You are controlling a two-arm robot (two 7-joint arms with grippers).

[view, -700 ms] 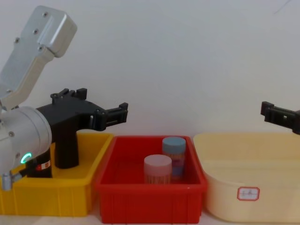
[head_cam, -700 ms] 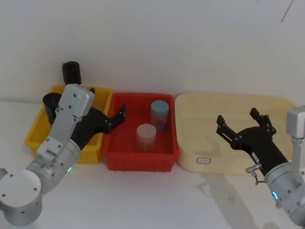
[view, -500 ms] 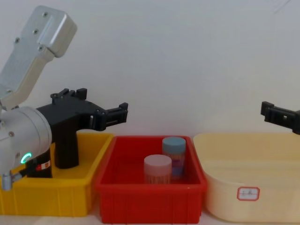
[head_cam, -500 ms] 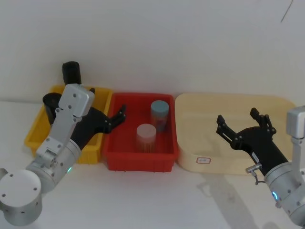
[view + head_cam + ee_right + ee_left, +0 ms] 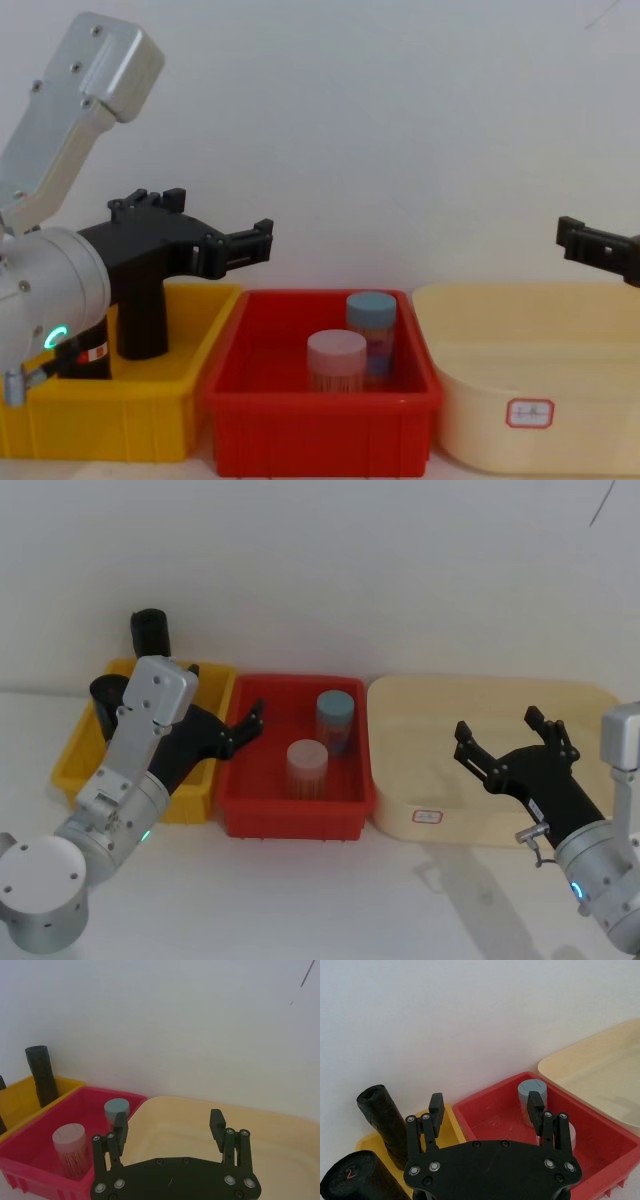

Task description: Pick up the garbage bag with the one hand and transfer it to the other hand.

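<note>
The garbage bag (image 5: 105, 692), a black roll with a red-and-white label band (image 5: 92, 354) low on it, stands at the left of the yellow bin (image 5: 75, 755). My left arm hides most of it. In the left wrist view its top (image 5: 349, 1176) carries a red mark. My left gripper (image 5: 225, 692), on the green-ringed arm, hangs open and holding nothing over the border of the yellow and red bins, to the right of the roll and apart from it. My right gripper (image 5: 498, 726), on the blue-ringed arm, is open above the cream tub (image 5: 585, 702).
A plain black roll (image 5: 152, 635) stands at the back of the yellow bin. The red bin (image 5: 290, 820) holds a blue-lidded jar (image 5: 335, 715) and a pink-lidded jar (image 5: 307, 765). A white wall rises close behind the bins.
</note>
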